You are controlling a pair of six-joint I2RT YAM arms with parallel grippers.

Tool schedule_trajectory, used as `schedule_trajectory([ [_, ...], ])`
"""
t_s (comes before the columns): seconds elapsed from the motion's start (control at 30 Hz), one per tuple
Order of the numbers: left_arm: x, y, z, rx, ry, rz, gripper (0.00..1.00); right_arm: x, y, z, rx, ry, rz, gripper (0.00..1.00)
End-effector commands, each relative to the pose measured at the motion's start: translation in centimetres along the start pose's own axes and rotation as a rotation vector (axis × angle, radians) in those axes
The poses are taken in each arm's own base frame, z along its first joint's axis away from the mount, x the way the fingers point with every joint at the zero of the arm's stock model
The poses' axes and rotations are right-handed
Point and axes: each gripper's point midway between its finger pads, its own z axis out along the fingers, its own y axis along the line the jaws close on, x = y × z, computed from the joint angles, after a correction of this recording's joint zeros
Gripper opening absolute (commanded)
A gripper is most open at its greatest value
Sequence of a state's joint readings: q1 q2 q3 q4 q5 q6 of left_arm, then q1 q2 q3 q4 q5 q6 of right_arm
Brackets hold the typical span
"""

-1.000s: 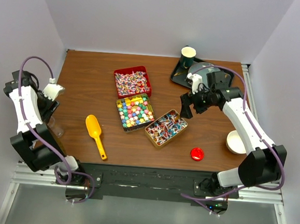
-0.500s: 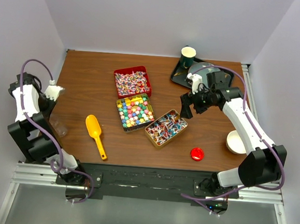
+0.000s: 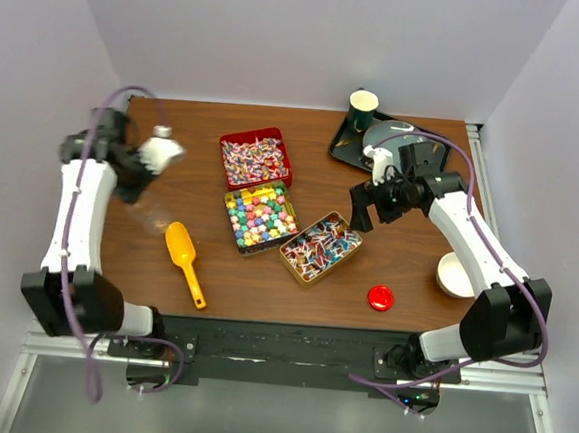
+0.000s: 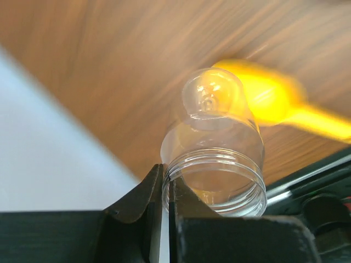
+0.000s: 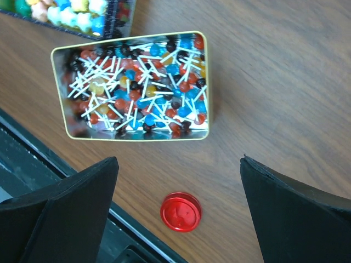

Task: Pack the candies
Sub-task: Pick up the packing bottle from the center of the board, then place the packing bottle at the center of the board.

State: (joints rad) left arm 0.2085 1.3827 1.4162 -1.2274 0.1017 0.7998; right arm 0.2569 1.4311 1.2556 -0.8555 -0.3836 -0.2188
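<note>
We swung the clear plastic jar [image 4: 214, 164] up, our left gripper [image 4: 166, 189] pinching just its rim, so it might slip. Our right gripper [image 5: 178, 161] is spread wide.

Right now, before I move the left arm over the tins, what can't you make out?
- Left wrist view: clear jar rim partly hidden by the left tool; yellow scoop blurred.
- Top view: jar and left tool blurred; right arm covers part of the white bowl and the grey item on the dark tray.
- Right wrist view: star candies cut off by the top edge.
</note>
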Motion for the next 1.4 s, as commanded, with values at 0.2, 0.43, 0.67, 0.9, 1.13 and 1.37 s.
schedule_trajectory([
  [0.2, -8.9, -17.9, -3.2, 0.323, -0.175, 0.394, 0.00, -0.6, -3.4, -0.9, 0.142, -0.063, 0.075, 0.97],
  [0.43, -10.0, -25.1, -1.5, 0.428, -0.102, 0.492, 0.00, 1.5, -3.5, -1.3, 0.163, -0.056, 0.078, 0.97],
  [0.67, -9.8, -28.4, 1.6, 0.409, -0.034, 0.567, 0.00, 2.2, -3.5, -0.9, 0.163, -0.056, 0.058, 0.93],
  [0.9, -10.5, -29.7, 3.3, 0.398, -0.051, 0.579, 0.00, 1.9, -4.9, 1.4, 0.207, -0.007, -0.029, 0.86],
  [1.13, -9.7, -30.5, 4.4, 0.425, -0.034, 0.573, 0.23, -1.4, -5.2, 4.9, 0.193, 0.004, -0.052, 0.85],
  [1.37, -12.8, -30.2, 3.4, 0.384, -0.116, 0.538, 0.55, -1.3, -3.3, 9.1, 0.200, 0.088, -0.148, 0.84],
])
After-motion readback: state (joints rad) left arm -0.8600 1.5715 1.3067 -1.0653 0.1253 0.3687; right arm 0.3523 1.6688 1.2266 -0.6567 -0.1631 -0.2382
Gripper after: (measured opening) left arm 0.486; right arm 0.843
